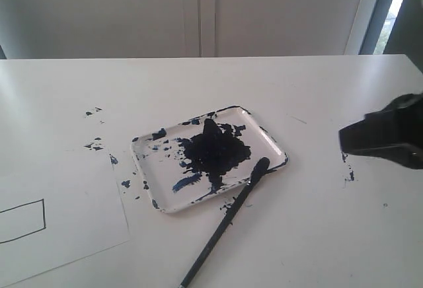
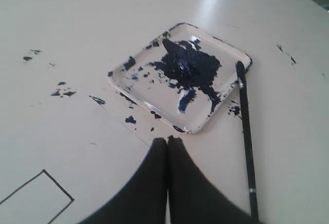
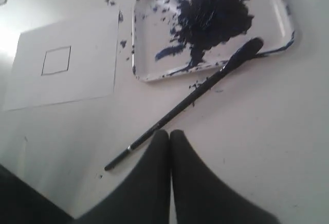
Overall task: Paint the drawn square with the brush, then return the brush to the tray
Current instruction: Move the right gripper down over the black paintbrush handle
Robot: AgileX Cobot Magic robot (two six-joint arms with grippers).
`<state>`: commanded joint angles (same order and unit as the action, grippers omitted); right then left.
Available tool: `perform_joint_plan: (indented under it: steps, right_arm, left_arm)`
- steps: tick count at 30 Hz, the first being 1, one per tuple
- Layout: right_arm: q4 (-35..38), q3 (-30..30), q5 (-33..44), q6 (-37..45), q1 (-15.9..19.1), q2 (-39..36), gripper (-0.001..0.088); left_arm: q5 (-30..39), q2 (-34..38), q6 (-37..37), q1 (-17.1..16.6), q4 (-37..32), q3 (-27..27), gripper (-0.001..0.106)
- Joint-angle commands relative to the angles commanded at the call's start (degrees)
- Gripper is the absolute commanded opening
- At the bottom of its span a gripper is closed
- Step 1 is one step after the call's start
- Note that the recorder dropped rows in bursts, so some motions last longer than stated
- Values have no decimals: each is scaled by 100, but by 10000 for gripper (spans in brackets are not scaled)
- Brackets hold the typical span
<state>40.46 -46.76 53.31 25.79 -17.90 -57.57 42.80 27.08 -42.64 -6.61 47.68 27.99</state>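
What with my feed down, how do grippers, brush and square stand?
Left gripper, right gripper: both shut, empty. Brush lying free, tip on tray rim, handle on table. Square unpainted. Nothing blocking the brush.

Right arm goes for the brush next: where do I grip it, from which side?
Probably mid-handle on the brush, the stretch clear of the tray, coming from above with jaws across the shaft. Its painted tip rests on the tray rim and the thin stick lies low on the table. Open the shut right gripper first.
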Motion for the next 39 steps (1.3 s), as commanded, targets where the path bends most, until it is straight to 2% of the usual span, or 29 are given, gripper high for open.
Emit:
perform_joint_plan:
  steps: [4,9,11,12,16,21,25,28,33,35,39]
  right_arm:
    - [116,0,-105,25,-264,-713,0]
    - [439,0,-359,266,-838,-1419,0]
    - [497,0,-677,266,-1129,-1667,0]
    - [522,0,-966,256,-1451,-1892,0]
    - [738,0,-1791,256,-2209,-2696,0]
    - [1057,-24,-2538,273,-2785,-3647,0]
    - [1364,-254,-2599,515,-3153,-3979,0]
    - [1435,-425,-2529,462,-3253,-3975,0]
    - [1504,-447,-2520,-1014,-3253,-3975,10]
    - [1504,-447,-2592,-1319,-3277,-3975,51]
    - [1504,-447,-2866,-1456,-3289,-3975,188]
  left_arm:
    - [178,37,32,0,-307,0,0]
    - [200,37,46,0,-319,0,0]
    - [200,37,46,0,-336,0,0]
    - [200,37,46,0,-373,0,0]
    - [186,37,46,0,-373,0,0]
    - [188,37,46,0,-410,0,0]
    - [188,37,46,0,-423,0,0]
    - [188,37,46,0,-423,0,0]
    - [188,37,46,0,-446,0,0]
    - [188,37,35,0,-460,0,0]
    - [188,37,22,0,-472,0,0]
